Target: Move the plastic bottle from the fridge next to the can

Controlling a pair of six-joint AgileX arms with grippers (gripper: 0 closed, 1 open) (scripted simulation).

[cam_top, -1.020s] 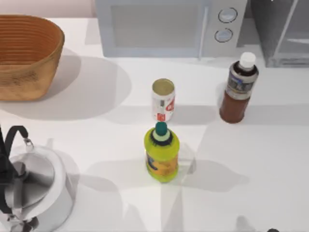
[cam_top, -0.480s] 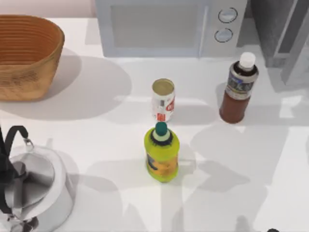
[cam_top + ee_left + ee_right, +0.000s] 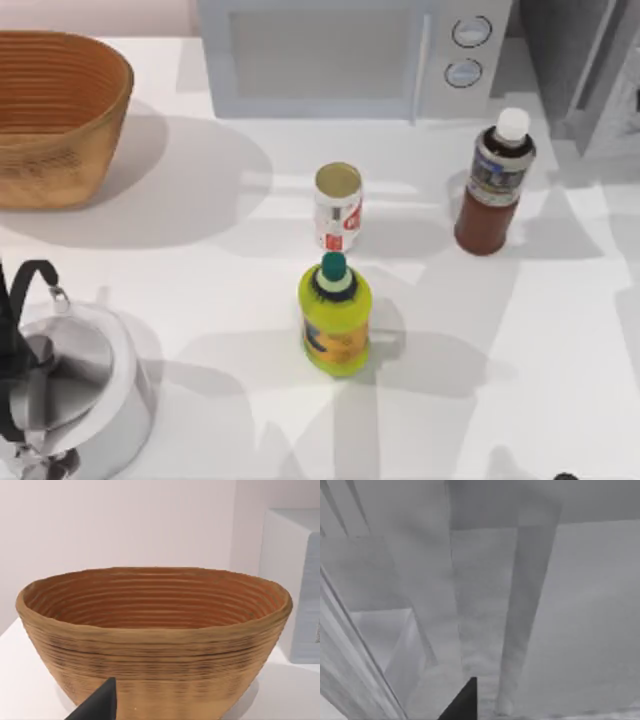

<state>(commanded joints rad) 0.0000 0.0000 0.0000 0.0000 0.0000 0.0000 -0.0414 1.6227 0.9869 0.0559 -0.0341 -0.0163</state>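
**Bottle still to be taken from the fridge, fridge door ajar, can still some way off**

Top view first: a bottle (image 3: 495, 183) other than the one to be taken from the fridge stands upright on the white table (image 3: 560, 330), outside the fridge (image 3: 560, 45), just in front of the microwave's (image 3: 330, 55) dial end. The can (image 3: 338, 208) stands upright near the table's middle, well apart from the bottle, with the yellow-green bottle (image 3: 335, 318) right in front of it. The fridge's see-through door (image 3: 612, 85) is angled out at the far right corner.

My right gripper (image 3: 462, 702) is up by the fridge; its wrist view gives grey panels and a pale frame, and one dark fingertip at the picture's edge. My left gripper (image 3: 97, 707) sits parked facing the woven basket (image 3: 155, 635), again with one dark tip showing. I cannot tell whether either gripper is spread or pressed together.

Judging from this, the plastic bottle has yet to be carried over to the can. Risks I see:
- Swinging away from the fridge, my right arm could clip the open door or the table bottle's white cap and topple it.
- A high or off-centre pinch could tip the plastic bottle.
- Setting it down beside the can, I could nudge the can or the yellow-green bottle, since they stand close together.
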